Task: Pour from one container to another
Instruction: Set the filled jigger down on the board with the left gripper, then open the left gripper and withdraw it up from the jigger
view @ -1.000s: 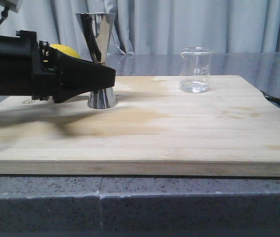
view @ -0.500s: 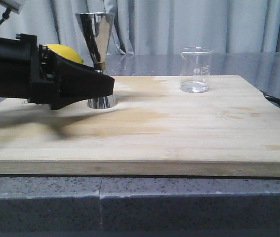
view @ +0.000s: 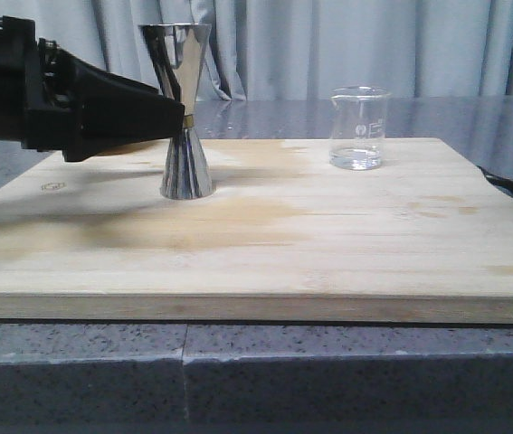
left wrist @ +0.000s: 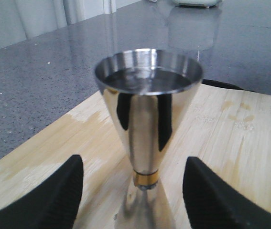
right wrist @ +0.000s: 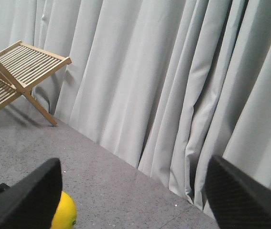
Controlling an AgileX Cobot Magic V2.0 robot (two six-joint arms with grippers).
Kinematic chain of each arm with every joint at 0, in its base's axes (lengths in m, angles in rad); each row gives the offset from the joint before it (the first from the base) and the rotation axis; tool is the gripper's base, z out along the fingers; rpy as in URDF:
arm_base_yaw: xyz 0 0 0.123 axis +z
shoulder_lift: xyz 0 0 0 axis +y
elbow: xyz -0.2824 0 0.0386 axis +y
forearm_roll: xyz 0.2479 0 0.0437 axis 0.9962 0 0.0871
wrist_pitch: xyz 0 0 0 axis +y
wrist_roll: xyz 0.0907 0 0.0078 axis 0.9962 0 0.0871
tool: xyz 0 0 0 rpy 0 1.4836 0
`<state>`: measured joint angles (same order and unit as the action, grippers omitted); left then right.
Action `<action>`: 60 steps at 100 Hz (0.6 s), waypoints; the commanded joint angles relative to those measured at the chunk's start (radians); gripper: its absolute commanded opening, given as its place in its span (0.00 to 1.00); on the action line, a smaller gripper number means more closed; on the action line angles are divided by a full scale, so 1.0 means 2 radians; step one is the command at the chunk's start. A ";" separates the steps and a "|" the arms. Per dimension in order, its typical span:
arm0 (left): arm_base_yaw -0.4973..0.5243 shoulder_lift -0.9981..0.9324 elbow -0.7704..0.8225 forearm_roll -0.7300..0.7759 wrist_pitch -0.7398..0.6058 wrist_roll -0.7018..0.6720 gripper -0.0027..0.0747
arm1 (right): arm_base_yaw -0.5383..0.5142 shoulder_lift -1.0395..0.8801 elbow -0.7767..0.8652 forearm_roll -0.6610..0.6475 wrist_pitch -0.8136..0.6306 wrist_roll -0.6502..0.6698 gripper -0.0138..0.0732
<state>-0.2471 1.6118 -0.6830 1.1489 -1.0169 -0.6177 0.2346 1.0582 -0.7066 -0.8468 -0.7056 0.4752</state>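
The steel jigger (view: 184, 108) stands upright on the wooden board (view: 328, 235), left of centre, with a brass band at its waist. In the left wrist view the jigger (left wrist: 147, 119) rises between my two black fingers (left wrist: 54, 195), which stand wide apart without touching it. A level reflective surface shows inside its upper cup. My left gripper (view: 176, 117) is open, its tips level with the jigger's waist. The clear glass beaker (view: 358, 127) stands at the back right of the board with a little clear liquid in its bottom. My right gripper (right wrist: 134, 164) is open in the air, holding nothing.
The right wrist view shows a yellow lemon (right wrist: 63, 214) on the grey counter, a slatted wooden rack (right wrist: 16, 71) and grey curtains (right wrist: 173, 86). A dark cable (view: 509, 185) lies off the board's right edge.
My left gripper has risen from near the jigger's base to its waist level and now hides the lemon in the front view. Jigger and beaker have not moved.
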 commanded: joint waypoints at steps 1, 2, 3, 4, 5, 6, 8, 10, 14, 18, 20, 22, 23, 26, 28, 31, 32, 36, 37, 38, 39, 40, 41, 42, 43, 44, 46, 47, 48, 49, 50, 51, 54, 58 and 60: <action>0.002 -0.025 -0.008 -0.010 -0.027 -0.016 0.59 | 0.000 -0.012 -0.016 0.014 -0.022 0.000 0.77; 0.002 -0.025 -0.008 -0.011 -0.027 -0.016 0.59 | 0.000 -0.012 -0.016 0.014 -0.022 0.000 0.77; 0.002 -0.026 -0.008 -0.009 -0.027 -0.016 0.59 | 0.000 -0.012 -0.016 0.014 -0.022 0.000 0.77; 0.002 -0.026 -0.008 -0.006 -0.027 -0.016 0.59 | 0.000 -0.012 -0.016 0.014 -0.022 0.000 0.77; 0.002 -0.026 -0.008 -0.005 -0.027 -0.016 0.59 | 0.000 -0.012 -0.016 0.014 -0.022 0.000 0.77; 0.002 -0.027 -0.008 -0.003 -0.027 -0.016 0.59 | 0.000 -0.012 -0.016 0.014 -0.022 0.000 0.77; 0.002 -0.029 -0.008 -0.001 -0.027 -0.017 0.59 | 0.000 -0.012 -0.016 0.014 -0.022 0.000 0.77; 0.002 -0.030 -0.008 0.002 -0.027 -0.018 0.59 | 0.000 -0.012 -0.016 0.014 -0.022 0.000 0.77; 0.002 -0.032 -0.008 0.008 -0.027 -0.026 0.59 | 0.000 -0.012 -0.016 0.014 -0.022 0.000 0.77; 0.002 -0.035 -0.008 0.014 -0.027 -0.031 0.59 | 0.000 -0.012 -0.016 0.014 -0.022 0.000 0.77; 0.002 -0.036 -0.008 0.018 -0.027 -0.033 0.59 | 0.000 -0.012 -0.016 0.014 -0.021 0.000 0.77; 0.003 -0.038 -0.008 0.022 -0.026 -0.038 0.59 | 0.000 -0.012 -0.016 0.014 -0.021 0.000 0.77; 0.003 -0.038 -0.008 0.024 -0.026 -0.040 0.59 | 0.000 -0.012 -0.016 0.014 -0.020 0.000 0.77; 0.005 -0.041 -0.008 0.030 -0.026 -0.048 0.59 | 0.000 -0.012 -0.016 0.014 -0.020 0.000 0.77; 0.006 -0.043 -0.008 0.034 -0.026 -0.054 0.59 | 0.000 -0.012 -0.016 0.014 -0.019 0.000 0.77; 0.008 -0.047 -0.008 0.041 -0.026 -0.063 0.59 | 0.000 -0.012 -0.016 0.014 -0.019 0.000 0.77; 0.009 -0.048 -0.008 0.044 -0.026 -0.065 0.59 | 0.000 -0.012 -0.016 0.014 -0.018 0.000 0.77; 0.014 -0.053 -0.008 0.051 -0.026 -0.073 0.59 | 0.000 -0.012 -0.016 0.014 -0.017 0.000 0.77; 0.015 -0.054 -0.008 0.053 -0.026 -0.074 0.59 | 0.000 -0.012 -0.016 0.014 -0.017 0.000 0.77; 0.015 -0.055 -0.008 0.054 -0.026 -0.077 0.59 | 0.000 -0.012 -0.016 0.014 -0.017 0.000 0.77; 0.017 -0.057 -0.008 0.056 -0.026 -0.078 0.59 | 0.000 -0.012 -0.016 0.014 -0.016 0.000 0.77; 0.018 -0.058 -0.008 0.058 -0.026 -0.079 0.59 | 0.000 -0.012 -0.016 0.014 -0.017 0.000 0.77; 0.020 -0.061 -0.008 0.060 -0.026 -0.081 0.59 | 0.000 -0.012 -0.016 0.014 -0.017 0.000 0.77; 0.021 -0.062 -0.008 0.061 -0.026 -0.082 0.59 | 0.000 -0.012 -0.016 0.014 -0.017 0.000 0.77; 0.023 -0.064 -0.008 0.062 -0.026 -0.083 0.59 | 0.000 -0.012 -0.016 0.014 -0.016 0.000 0.77; 0.024 -0.065 -0.008 0.064 -0.026 -0.084 0.59 | 0.000 -0.012 -0.016 0.014 -0.016 0.000 0.77; 0.027 -0.069 -0.008 0.066 -0.026 -0.087 0.59 | 0.000 -0.012 -0.016 0.014 -0.015 0.000 0.77; 0.027 -0.070 -0.008 0.066 -0.026 -0.088 0.59 | 0.000 -0.012 -0.016 0.014 -0.014 0.000 0.77; 0.030 -0.073 -0.008 0.068 -0.026 -0.092 0.59 | 0.000 -0.012 -0.016 0.014 -0.014 0.000 0.77; 0.031 -0.074 -0.008 0.068 -0.026 -0.093 0.59 | 0.000 -0.012 -0.016 0.014 -0.014 0.000 0.77; 0.033 -0.077 -0.008 0.068 -0.026 -0.094 0.59 | 0.000 -0.012 -0.016 0.014 -0.014 0.000 0.77; 0.034 -0.078 -0.008 0.069 -0.026 -0.095 0.59 | 0.000 -0.012 -0.016 0.014 -0.013 0.000 0.77; 0.039 -0.084 -0.008 0.072 -0.026 -0.095 0.59 | 0.000 -0.012 -0.016 0.014 -0.010 0.000 0.77; 0.046 -0.093 -0.008 0.076 -0.026 -0.095 0.59 | 0.000 -0.012 -0.016 0.014 -0.008 0.000 0.77; 0.050 -0.098 -0.008 0.077 -0.026 -0.095 0.59 | 0.000 -0.012 -0.016 0.014 -0.006 0.000 0.77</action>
<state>-0.1753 1.4850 -0.6812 1.3131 -1.0169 -0.7871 0.2346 1.0582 -0.7066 -0.8468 -0.6887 0.4752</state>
